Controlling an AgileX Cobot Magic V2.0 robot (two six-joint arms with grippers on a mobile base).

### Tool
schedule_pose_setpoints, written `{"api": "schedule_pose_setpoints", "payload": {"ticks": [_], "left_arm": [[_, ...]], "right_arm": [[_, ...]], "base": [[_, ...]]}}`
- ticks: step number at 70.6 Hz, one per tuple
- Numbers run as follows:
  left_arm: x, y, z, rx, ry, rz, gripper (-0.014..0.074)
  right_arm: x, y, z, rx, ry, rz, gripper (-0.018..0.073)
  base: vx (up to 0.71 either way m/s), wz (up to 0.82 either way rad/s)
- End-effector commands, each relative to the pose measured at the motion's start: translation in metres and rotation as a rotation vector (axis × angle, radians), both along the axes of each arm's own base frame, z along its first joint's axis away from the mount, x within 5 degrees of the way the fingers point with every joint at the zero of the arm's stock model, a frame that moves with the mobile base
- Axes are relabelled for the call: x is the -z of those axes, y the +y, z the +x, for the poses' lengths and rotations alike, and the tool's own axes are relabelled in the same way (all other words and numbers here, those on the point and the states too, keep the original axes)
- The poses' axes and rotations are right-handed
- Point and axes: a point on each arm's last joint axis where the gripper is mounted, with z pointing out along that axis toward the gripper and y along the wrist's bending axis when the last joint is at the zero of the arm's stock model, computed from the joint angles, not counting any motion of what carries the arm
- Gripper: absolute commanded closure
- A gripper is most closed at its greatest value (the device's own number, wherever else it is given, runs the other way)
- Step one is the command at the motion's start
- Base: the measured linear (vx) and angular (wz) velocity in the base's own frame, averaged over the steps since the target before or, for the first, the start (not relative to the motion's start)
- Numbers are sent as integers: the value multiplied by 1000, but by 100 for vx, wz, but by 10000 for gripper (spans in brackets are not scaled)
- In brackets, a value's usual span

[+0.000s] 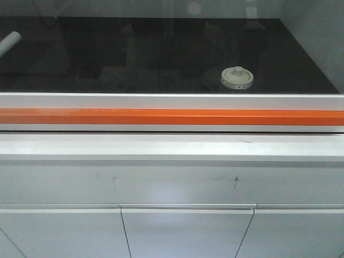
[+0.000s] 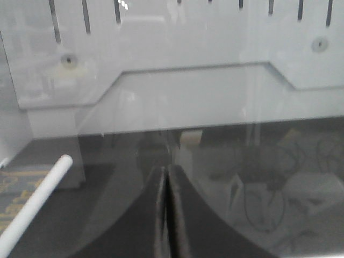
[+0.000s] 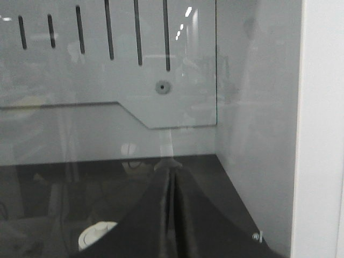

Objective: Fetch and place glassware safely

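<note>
A squat, round cream-white device with a knob on top stands on the black glossy worktop point(image 1: 161, 54) at the right, behind a glass pane. In the right wrist view it peeks out at the lower left of my right gripper point(image 3: 171, 171), whose dark fingers are pressed together and hold nothing. My left gripper point(image 2: 165, 171) is also shut and holds nothing; the device is out of its view. Neither gripper shows in the front view.
A white cylindrical tube point(image 2: 33, 207) lies at the left of the worktop point(image 1: 9, 43). An orange strip point(image 1: 172, 116) and a white sill run across the front. A slotted grey back panel point(image 2: 172, 48) and a white right side wall point(image 3: 258, 118) close in the space.
</note>
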Motion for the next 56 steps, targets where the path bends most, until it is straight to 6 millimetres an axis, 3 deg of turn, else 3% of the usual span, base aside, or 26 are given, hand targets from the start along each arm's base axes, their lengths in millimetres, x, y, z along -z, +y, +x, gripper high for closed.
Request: {"api": "schedule_pose_setpoints", "payload": {"ticks": [1, 22, 27, 43, 56], "left_arm": [[-17, -2, -4, 11, -95, -7, 603], [-5, -2, -3, 10, -36, -4, 603], [9, -2, -2, 12, -30, 10, 603], [65, -4, -7, 34, -155, 16, 603], [110, -4, -17, 45, -168, 8, 603]], "right_arm": [[-12, 0, 2, -7, -60, -8, 560], [5, 0, 4, 0, 24, 9, 560], [18, 1, 5, -16, -5, 4, 560], [86, 8, 4, -84, 1, -48, 560], [115, 10, 15, -118, 44, -37, 560]], "base": [[0, 0], [0, 0], [0, 0], [0, 0], [0, 0]]}}
